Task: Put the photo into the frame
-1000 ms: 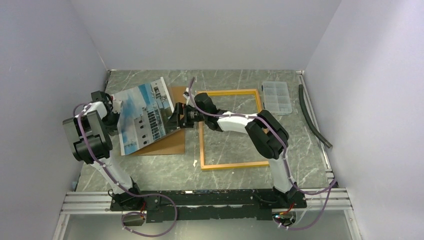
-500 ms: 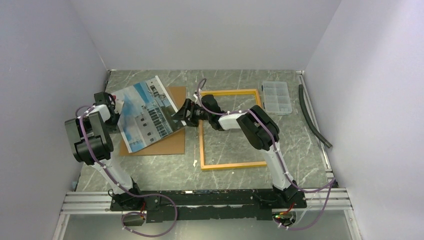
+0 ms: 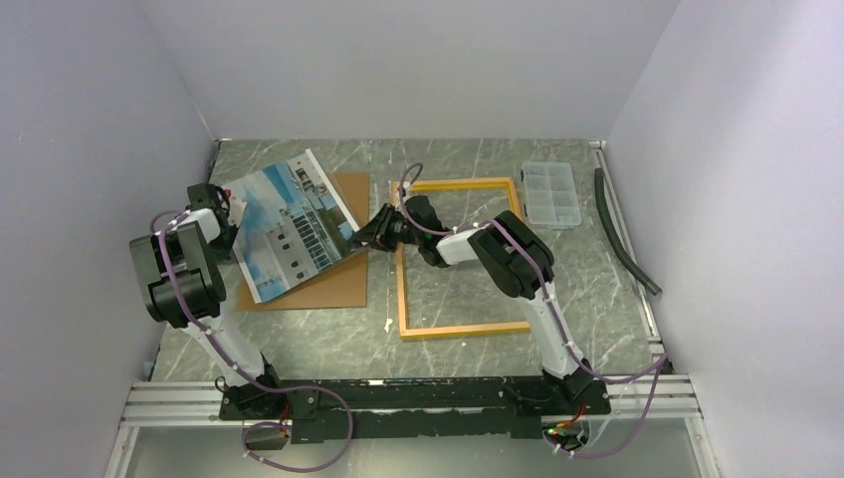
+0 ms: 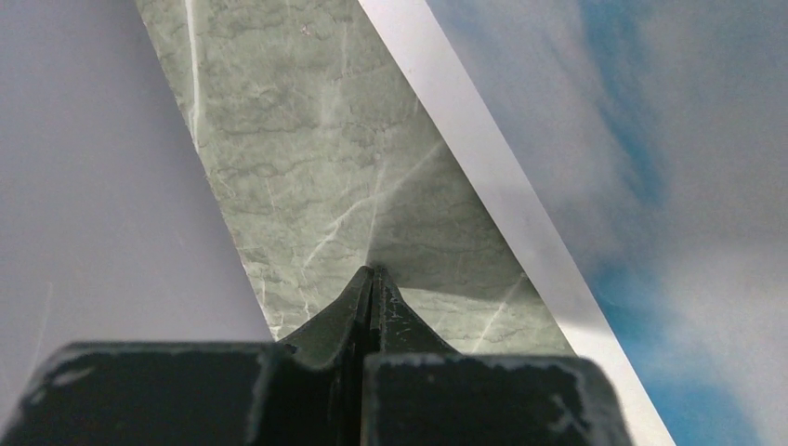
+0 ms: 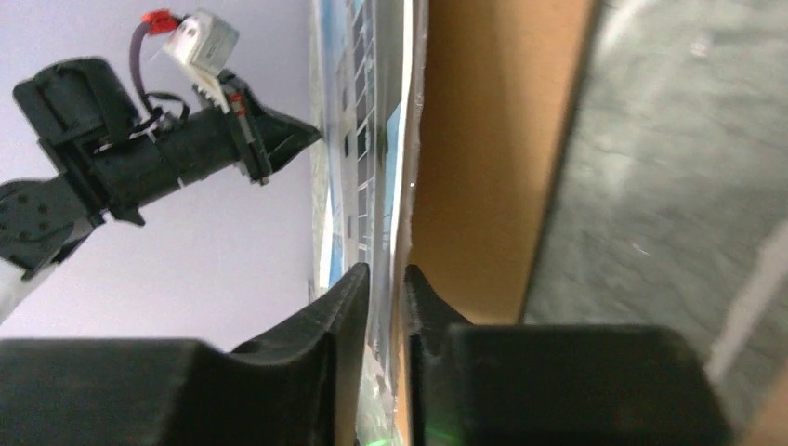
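The photo, a white building under blue sky, hangs tilted over the brown backing board, its right side raised. My right gripper reaches in from the right. In the right wrist view its jaws have closed narrowly on the photo's right edge, with my right gripper just above the board. My left gripper sits at the photo's left edge. It is shut with nothing visible between its tips, and the photo passes to their right. The yellow frame lies flat to the right.
A clear plastic compartment box sits at the back right and a black hose lies along the right wall. The left wall stands close behind my left arm. Green marble table shows under the photo.
My right gripper's jaws went from wide open to closed on the photo's right edge. The photo has sunk from a steep tilt to a flatter one, and the right arm has dropped lower.
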Available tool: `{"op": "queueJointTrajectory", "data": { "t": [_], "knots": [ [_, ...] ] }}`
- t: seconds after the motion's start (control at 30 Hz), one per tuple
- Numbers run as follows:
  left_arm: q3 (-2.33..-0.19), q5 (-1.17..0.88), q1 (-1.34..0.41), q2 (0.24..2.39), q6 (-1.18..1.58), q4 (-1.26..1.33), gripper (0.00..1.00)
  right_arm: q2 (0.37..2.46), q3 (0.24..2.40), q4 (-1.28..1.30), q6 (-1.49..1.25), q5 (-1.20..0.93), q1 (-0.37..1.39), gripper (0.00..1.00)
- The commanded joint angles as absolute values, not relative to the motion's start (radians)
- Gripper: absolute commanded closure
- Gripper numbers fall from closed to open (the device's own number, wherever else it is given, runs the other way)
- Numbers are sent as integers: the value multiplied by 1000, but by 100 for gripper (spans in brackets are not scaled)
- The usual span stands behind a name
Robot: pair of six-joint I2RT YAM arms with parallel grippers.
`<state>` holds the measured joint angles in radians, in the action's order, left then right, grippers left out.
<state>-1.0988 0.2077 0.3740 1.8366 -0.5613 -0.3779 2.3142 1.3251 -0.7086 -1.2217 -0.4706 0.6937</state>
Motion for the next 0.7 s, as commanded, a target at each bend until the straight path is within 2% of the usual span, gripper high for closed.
{"op": "queueJointTrajectory", "data": {
  "t": [0.0,0.1,0.2,0.43,0.63,0.67],
  "knots": [
    [-1101,72,380,1876,-516,-540,97,2215,1310,-700,-1178,-375,696,82],
    [-1168,12,383,1844,-486,-631,97,2177,1298,-652,-1139,-340,702,95],
    [-1216,-19,385,1839,-464,-686,97,2101,1253,-590,-1083,-289,712,100],
    [-1226,-9,386,1855,-454,-685,80,1822,1116,-376,-832,-62,812,100],
    [-1213,63,369,1929,-463,-604,86,1697,1053,-243,-701,-9,890,100],
    [-1215,82,364,1946,-463,-589,87,1689,1036,-237,-688,-16,897,97]
  ]
}}
